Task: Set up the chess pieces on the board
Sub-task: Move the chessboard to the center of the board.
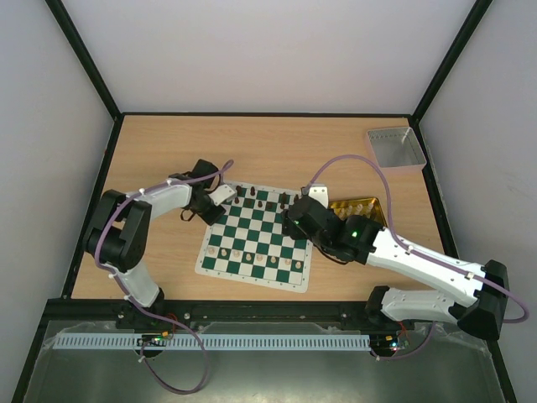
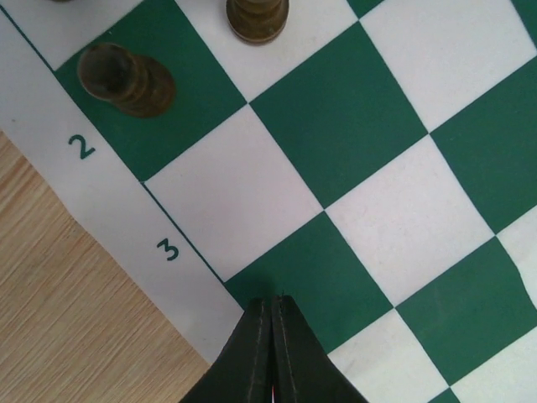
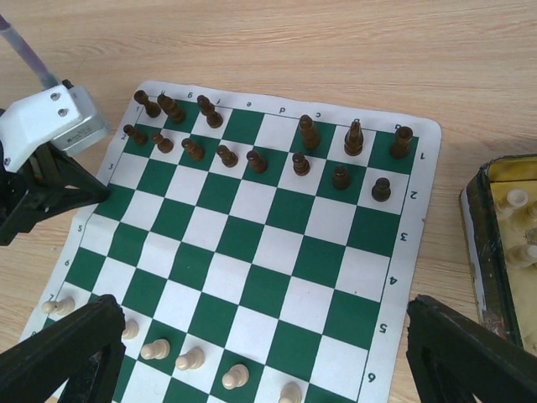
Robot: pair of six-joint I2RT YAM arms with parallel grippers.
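**Board partly set; left jaws shut, right jaws wide**

The wooden table (image 1: 168,159) carries the board (image 1: 252,243), a green-and-white checked mat lying flat between the two arms; the grey tray (image 1: 394,147) sits well apart from it at the far right corner; the gold tin (image 1: 357,206) lies just beside the board's right edge, with a few cream pieces (image 3: 513,201) inside it.

The left gripper (image 2: 273,304) hovers over the board's left edge near the rank marked 3, its jaws pressed together with nothing between them; the right gripper (image 3: 262,306) hangs above the right edge of the board, its jaws spread wide and empty, one finger on each side of the wrist view.

The dark chess pieces (image 3: 252,155) stand upright on the two far ranks; the second rank looks full, while the outermost row has gaps; the cream chess pieces (image 3: 189,359) stand in a row along the near edge.
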